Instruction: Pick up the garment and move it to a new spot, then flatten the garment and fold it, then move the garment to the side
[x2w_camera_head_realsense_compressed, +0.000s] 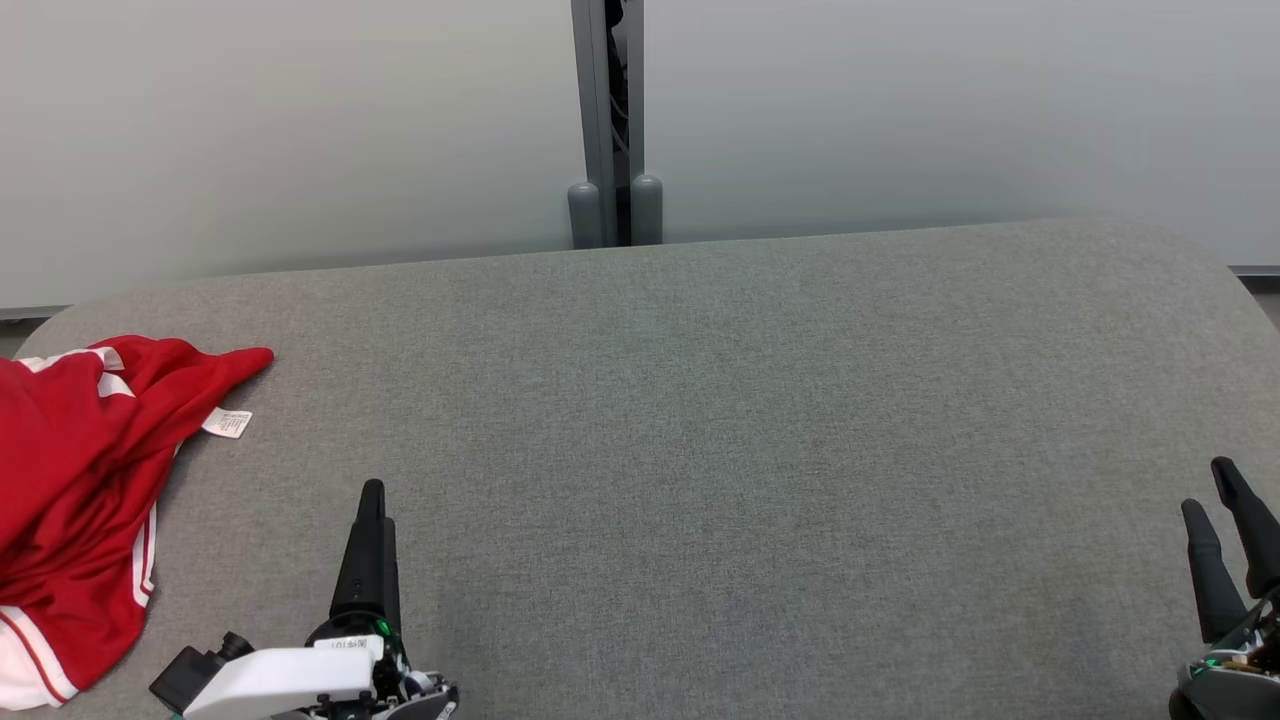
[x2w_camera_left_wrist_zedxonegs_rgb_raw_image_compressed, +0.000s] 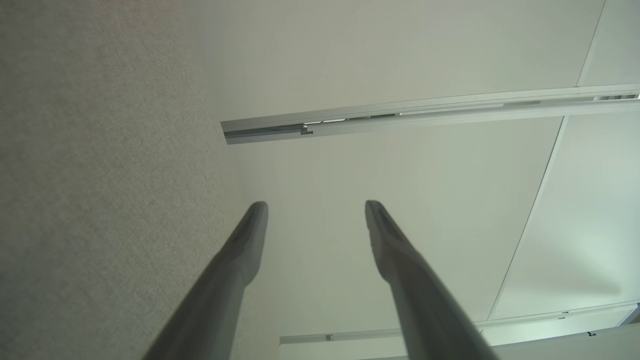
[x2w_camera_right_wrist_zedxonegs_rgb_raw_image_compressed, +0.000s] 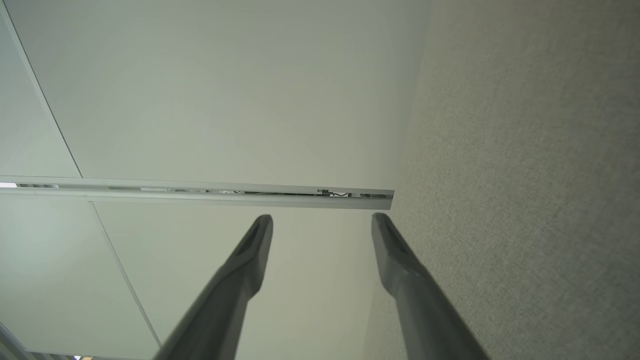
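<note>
Garment (x2w_camera_head_realsense_compressed: 70, 480) near left hand (x2w_camera_left_wrist_zedxonegs_rgb_raw_image_compressed: 316, 206); fingers (x2w_camera_left_wrist_zedxonegs_rgb_raw_image_compressed: 250, 235) apart

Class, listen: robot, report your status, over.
Left pincer open, right pincer open, both empty. Red garment crumpled at left end of table, untouched. Left pincer nearest.

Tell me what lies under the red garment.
The red garment lies crumpled on the grey padded table, which shows beside it. A white label pokes out at its edge. Anything beneath the folds is covered.

red cloth garment (x2w_camera_head_realsense_compressed: 70, 500), matt felt table (x2w_camera_head_realsense_compressed: 750, 450)
</note>
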